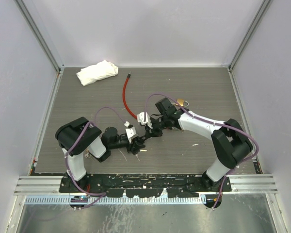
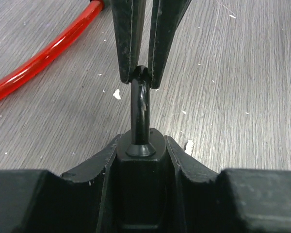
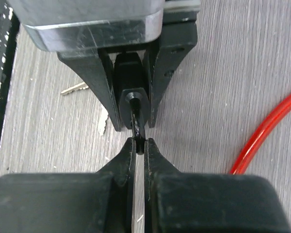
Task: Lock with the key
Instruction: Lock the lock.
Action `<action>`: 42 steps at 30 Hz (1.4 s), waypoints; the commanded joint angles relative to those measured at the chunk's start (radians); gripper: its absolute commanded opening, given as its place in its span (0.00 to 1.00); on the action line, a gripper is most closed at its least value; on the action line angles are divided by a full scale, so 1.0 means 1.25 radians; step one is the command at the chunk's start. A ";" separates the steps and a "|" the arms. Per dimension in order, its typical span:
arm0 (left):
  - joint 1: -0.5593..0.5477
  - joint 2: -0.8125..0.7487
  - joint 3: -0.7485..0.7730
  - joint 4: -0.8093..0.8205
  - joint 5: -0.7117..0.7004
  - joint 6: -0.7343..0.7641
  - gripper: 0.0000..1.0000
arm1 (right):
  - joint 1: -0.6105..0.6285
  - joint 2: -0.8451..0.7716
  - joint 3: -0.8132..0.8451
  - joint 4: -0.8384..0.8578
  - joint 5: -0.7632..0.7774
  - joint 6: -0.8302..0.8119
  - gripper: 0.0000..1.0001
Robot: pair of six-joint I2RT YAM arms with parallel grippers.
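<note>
One padlock point(image 2: 139, 187) in left tool point(image 2: 140, 145)

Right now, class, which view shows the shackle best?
Left wrist: the shackle shows large and clear from lock body up to right gripper. Right wrist shows it foreshortened. Top view: too small to tell.

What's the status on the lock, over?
Left gripper clamps padlock body. Right gripper pinches shackle. Keys on table, unheld. Red cable lies clear.

Top view: cloth point(image 1: 97, 72) sits upper left on the surface point(image 1: 208, 87), cable point(image 1: 127, 97) just right of it running down toward centre, keys point(image 1: 143, 151) lying just below centre.
</note>
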 commanded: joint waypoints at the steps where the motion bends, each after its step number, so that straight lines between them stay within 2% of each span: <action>1: -0.019 0.071 0.036 -0.085 -0.058 0.054 0.00 | 0.195 0.152 -0.092 -0.051 -0.275 0.070 0.01; 7: -0.003 0.093 0.012 -0.008 -0.052 0.023 0.00 | 0.195 0.162 -0.093 -0.020 -0.274 0.102 0.01; 9: -0.001 0.095 0.012 -0.003 -0.050 0.020 0.00 | 0.190 0.147 -0.102 0.029 -0.244 0.146 0.01; 14: 0.002 0.074 0.007 0.014 -0.055 -0.019 0.01 | 0.071 0.051 -0.096 0.043 -0.206 0.173 0.01; 17: 0.005 0.042 0.010 0.008 -0.053 -0.055 0.10 | -0.020 -0.008 -0.105 0.030 -0.213 0.155 0.01; 19: 0.006 0.023 0.013 -0.001 -0.051 -0.079 0.24 | -0.053 -0.029 -0.105 0.017 -0.220 0.141 0.01; 26: 0.006 -0.031 0.009 -0.016 -0.062 -0.128 0.47 | -0.087 -0.054 -0.090 -0.032 -0.213 0.095 0.01; 30: 0.006 -0.069 -0.026 0.013 -0.081 -0.139 0.71 | -0.108 -0.091 -0.093 -0.056 -0.205 0.059 0.01; 33: 0.005 -0.099 -0.045 0.010 -0.102 -0.150 0.83 | -0.112 -0.105 -0.088 -0.080 -0.195 0.028 0.01; 35: 0.007 -0.121 -0.054 0.001 -0.098 -0.151 0.86 | -0.118 -0.108 -0.085 -0.090 -0.193 0.017 0.01; 39: 0.007 -0.164 -0.055 -0.058 -0.072 -0.153 0.86 | -0.131 -0.115 -0.082 -0.105 -0.186 -0.007 0.01; 42: 0.006 -0.169 -0.036 -0.094 -0.038 -0.162 0.78 | -0.136 -0.123 -0.086 -0.109 -0.185 -0.020 0.01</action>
